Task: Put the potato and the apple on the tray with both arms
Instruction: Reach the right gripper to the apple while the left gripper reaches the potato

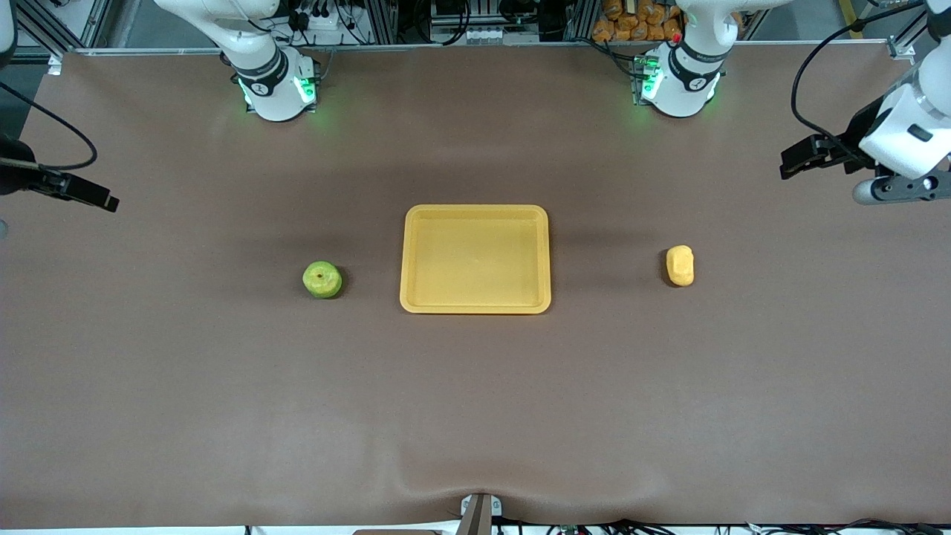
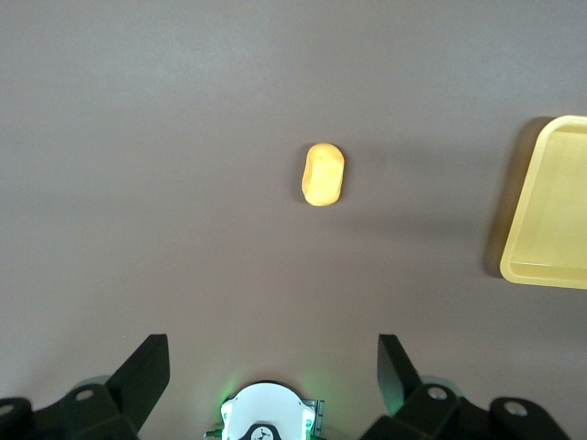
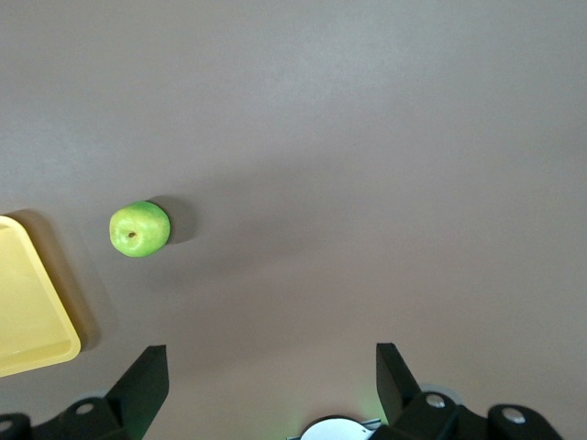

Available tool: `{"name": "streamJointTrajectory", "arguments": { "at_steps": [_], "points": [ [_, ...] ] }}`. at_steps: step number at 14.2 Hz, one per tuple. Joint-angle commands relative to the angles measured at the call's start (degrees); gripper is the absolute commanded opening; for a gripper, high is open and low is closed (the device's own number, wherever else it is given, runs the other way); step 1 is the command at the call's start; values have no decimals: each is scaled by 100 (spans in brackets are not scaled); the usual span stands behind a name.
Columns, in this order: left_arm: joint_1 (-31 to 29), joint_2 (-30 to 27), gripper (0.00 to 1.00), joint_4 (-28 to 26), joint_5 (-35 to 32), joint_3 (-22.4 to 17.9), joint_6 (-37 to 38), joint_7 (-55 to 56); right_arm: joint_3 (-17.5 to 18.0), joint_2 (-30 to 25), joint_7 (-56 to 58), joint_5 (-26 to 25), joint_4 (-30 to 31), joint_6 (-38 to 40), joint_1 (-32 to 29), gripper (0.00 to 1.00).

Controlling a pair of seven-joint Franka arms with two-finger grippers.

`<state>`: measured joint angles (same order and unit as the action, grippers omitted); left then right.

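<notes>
Brown matte tabletop (image 1: pixel 475 416) up front: smooth yellow tray (image 1: pixel 475 212) mid-table, round apple (image 1: pixel 322 280) toward the right arm's end, potato (image 1: pixel 680 265) toward the left arm's, long axis running toward the bases. Both arms are moving high at the ends.

Left wrist view: left gripper (image 2: pixel 273 367) spread wide above potato (image 2: pixel 323 174).

Right wrist view: right gripper (image 3: pixel 271 365) spread too, apple (image 3: pixel 139 228) dimple-up beside tray (image 3: pixel 41 348).

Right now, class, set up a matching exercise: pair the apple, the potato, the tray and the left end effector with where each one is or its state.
Things:
1. apple
2. potato
3. tray
4. left end effector

Descriptions:
A. on the table toward the left arm's end
B. open, in the air above the table
C. between the two foods, holding nothing
D. on the table toward the right arm's end

Pairs: 1-D, 2-A, 3-C, 4-B
</notes>
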<state>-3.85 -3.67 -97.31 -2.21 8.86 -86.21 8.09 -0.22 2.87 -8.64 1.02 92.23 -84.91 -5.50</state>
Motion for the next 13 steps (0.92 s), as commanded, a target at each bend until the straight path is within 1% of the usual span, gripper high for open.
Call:
{"name": "streamJointTrajectory", "arguments": {
  "at_steps": [1, 3, 7, 9, 11, 13],
  "points": [
    [-72, -90, 100, -375, 116, 28, -290, -141, 83, 328, 81, 82, -170, -25, -22, 100],
    [-72, -99, 100, -648, 107, 28, -571, -141, 83, 459, 81, 82, -161, -140, 31, 100],
    [-72, -116, 100, -1096, 107, 54, -1116, -141, 83, 1073, 81, 38, -170, -306, 93, 100],
    [-72, -116, 100, -1438, 98, 63, -1528, -141, 83, 1320, 81, 30, -196, -333, 136, 100],
    [-63, -108, 100, -1772, 90, 72, -1950, -141, 83, 1636, 73, 64, -468, -342, 154, 100],
    [-54, -134, 100, -2211, 81, 80, -2477, -141, 83, 1795, 64, 91, -513, -360, 189, 100]
  ]
}}
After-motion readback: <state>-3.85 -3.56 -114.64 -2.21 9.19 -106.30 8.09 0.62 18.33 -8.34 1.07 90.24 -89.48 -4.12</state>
